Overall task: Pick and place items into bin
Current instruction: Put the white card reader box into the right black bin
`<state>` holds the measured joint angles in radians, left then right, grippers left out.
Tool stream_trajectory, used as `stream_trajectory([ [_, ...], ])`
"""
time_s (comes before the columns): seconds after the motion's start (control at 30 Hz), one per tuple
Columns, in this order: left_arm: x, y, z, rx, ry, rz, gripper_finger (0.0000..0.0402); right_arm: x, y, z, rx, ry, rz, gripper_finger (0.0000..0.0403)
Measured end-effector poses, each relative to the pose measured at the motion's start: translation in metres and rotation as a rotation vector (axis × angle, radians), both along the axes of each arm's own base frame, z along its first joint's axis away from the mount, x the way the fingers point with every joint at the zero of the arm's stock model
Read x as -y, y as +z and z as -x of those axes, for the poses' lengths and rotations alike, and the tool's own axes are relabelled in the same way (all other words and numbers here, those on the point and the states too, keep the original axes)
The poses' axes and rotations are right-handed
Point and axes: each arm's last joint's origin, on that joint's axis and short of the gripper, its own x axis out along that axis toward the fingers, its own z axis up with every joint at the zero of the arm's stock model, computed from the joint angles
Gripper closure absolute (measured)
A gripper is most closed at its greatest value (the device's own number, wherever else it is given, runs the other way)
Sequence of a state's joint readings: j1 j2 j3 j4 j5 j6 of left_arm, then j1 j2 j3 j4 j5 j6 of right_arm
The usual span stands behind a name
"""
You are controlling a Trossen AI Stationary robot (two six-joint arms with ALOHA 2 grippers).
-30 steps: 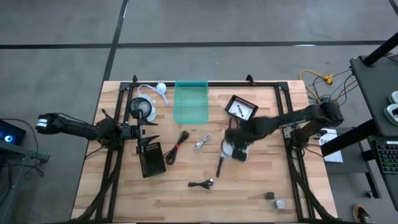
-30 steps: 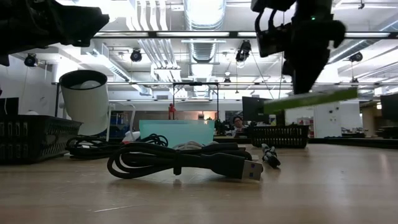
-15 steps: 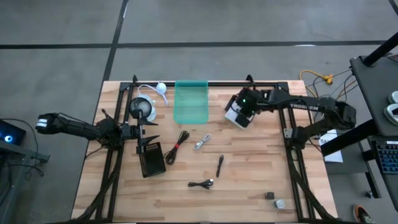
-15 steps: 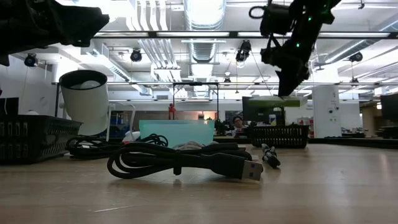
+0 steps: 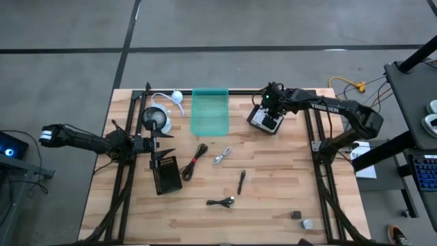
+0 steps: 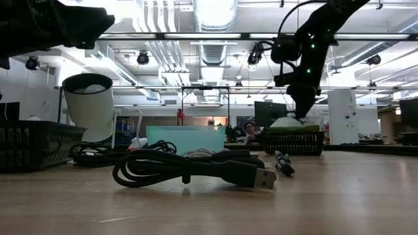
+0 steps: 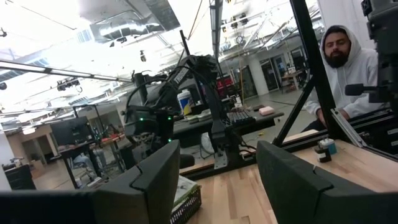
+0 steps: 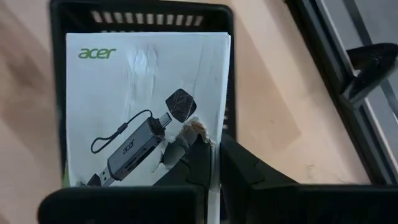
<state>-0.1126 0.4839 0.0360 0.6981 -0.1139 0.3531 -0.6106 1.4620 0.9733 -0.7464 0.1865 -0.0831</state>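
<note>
My right gripper (image 5: 268, 115) is over a small black basket (image 6: 290, 141) near the table's far right and is shut on a white printed card (image 8: 143, 99). The card lies across the basket's top. On the wood lie a black cable with red (image 5: 194, 160), a bundled light grey cable, a black stick (image 5: 242, 182), another black cable (image 5: 220, 201) and two tiny grey blocks (image 5: 301, 219). My left gripper (image 5: 160, 145) waits open at the table's left. My right gripper (image 8: 216, 158) pinches the white card between its two fingers at one edge (image 8: 186, 134), where the paper is crumpled and torn. The fingers come from above, pointing down. The card lies about flat, resting on the black basket's rim (image 8: 143, 14).
A translucent green bin (image 5: 209, 111) stands at the far middle of the table. A white round object with a cord (image 5: 157, 119) and a black slotted tray (image 5: 166, 174) lie near my left gripper. Black frame rails run along the table's edges. A person sits beyond the table (image 7: 348, 68).
My right gripper has carried the card from above the table's middle toward the far edge and down onto the small black basket. The card was tilted in the air and now lies level on the basket. The gripper has stayed shut on it.
</note>
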Motion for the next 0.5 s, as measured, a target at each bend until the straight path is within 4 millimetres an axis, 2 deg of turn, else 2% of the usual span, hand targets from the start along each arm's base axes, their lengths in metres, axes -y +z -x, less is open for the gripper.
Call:
stream_trajectory([
  [0.17, 0.0000, 0.0000, 0.0000, 0.000, 0.001, -0.002, 0.0205, 0.0082, 0.0016, 0.0052, 0.022, -0.027, -0.012, 0.0391],
  [0.5, 0.0000, 0.0000, 0.0000, 0.000, 0.001, -0.002, 0.0205, 0.0110, 0.0040, 0.0008, 0.060, 0.018, 0.023, 0.0391],
])
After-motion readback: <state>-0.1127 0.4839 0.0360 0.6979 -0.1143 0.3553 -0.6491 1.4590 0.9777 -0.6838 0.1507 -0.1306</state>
